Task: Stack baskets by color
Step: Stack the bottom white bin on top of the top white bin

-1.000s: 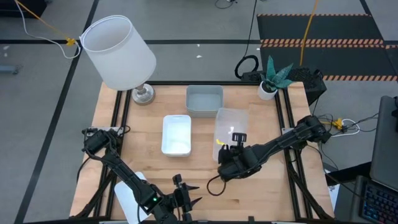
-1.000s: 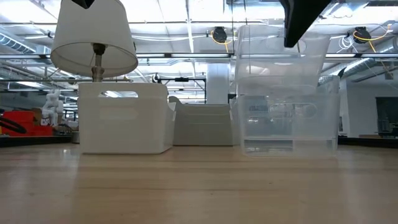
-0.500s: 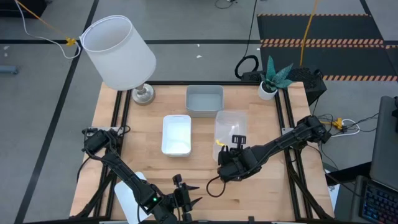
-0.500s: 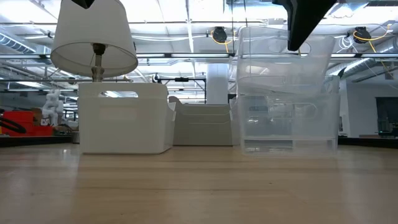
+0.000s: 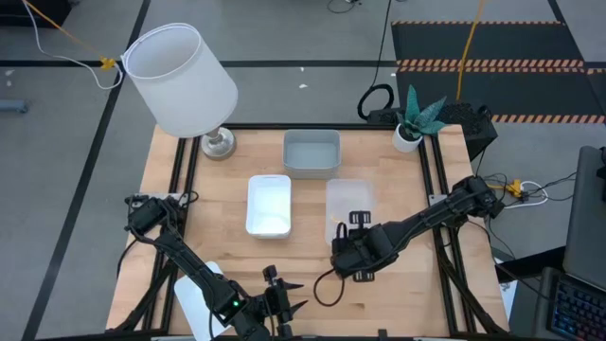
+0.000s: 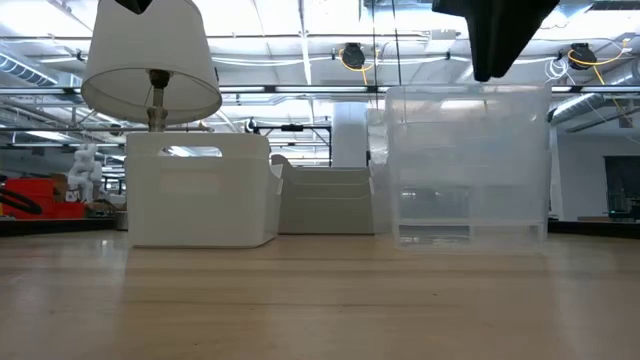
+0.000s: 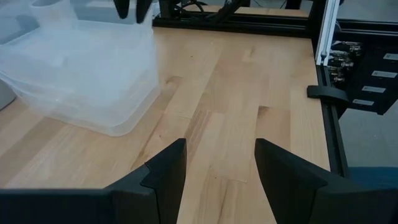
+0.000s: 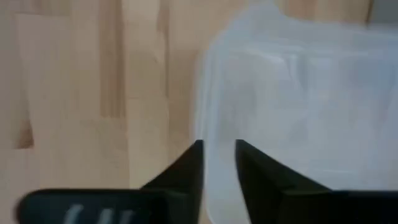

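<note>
A clear basket [image 5: 348, 197] sits level, nested in a second clear basket [image 6: 468, 215], right of the table's middle. My right gripper [image 8: 219, 155] points down, slightly open, just above the near rim [image 6: 470, 90] of the upper one and clear of it. A white basket [image 5: 269, 204] stands on the table to the left of the clear pair. A grey-blue basket [image 5: 311, 152] stands behind them. My left gripper [image 7: 221, 165] waits open, with nothing between its fingers, at the table's near edge.
A big white lampshade [image 5: 180, 80] on its lamp base [image 5: 218, 144] stands at the far left corner. A small potted plant [image 5: 413, 121] stands at the far right corner. Bare wood lies along the table's near side.
My right gripper has let go of the upper clear basket. That basket hung tilted over the lower clear one and has dropped into it, so it now sits level and nested. The gripper has tipped a little further downward and stayed above the near rim.
</note>
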Motion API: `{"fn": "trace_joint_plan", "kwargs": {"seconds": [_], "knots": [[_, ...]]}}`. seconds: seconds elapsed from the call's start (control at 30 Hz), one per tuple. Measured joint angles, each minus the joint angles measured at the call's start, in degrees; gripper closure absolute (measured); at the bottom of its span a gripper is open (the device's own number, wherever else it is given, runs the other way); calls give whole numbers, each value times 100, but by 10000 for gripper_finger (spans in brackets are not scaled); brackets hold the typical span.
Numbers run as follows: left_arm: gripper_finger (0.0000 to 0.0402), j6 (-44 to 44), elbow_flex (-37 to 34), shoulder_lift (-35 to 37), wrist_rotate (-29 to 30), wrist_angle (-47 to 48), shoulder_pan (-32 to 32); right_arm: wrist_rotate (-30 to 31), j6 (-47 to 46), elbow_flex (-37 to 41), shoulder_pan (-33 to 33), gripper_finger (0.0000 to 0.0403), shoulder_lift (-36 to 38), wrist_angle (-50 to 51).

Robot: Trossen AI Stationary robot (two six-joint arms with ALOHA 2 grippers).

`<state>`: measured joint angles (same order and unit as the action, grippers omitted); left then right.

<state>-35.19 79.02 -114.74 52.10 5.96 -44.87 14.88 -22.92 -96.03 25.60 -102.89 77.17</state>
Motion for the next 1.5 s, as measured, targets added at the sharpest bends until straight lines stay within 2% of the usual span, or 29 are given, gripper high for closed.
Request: {"fn": "trace_joint_plan", "kwargs": {"seconds": [0.23,0.37,0.53,0.77,0.83,0.93,1.13,1.4,1.5], "knots": [[211,21,0,0,0,0,1,12,503,0,-2,210,0,-375],[211,54,0,0,-11,0,0,12,1153,0,-2,153,0,-434],[211,65,0,0,-15,29,1,25,1313,0,-17,108,0,-591],[211,69,0,0,-17,31,1,111,792,0,2,110,0,-596],[211,69,0,0,-27,28,17,-1,840,0,31,114,0,-629],[211,69,0,0,-109,28,20,203,866,0,71,120,37,-654],[211,58,0,207,-215,188,5,826,522,0,573,134,535,-582],[211,21,0,858,-407,592,5,2284,-21,10,1476,152,1566,-626],[211,43,0,1031,-409,598,5,2641,-130,282,1785,153,1949,-773]]}}
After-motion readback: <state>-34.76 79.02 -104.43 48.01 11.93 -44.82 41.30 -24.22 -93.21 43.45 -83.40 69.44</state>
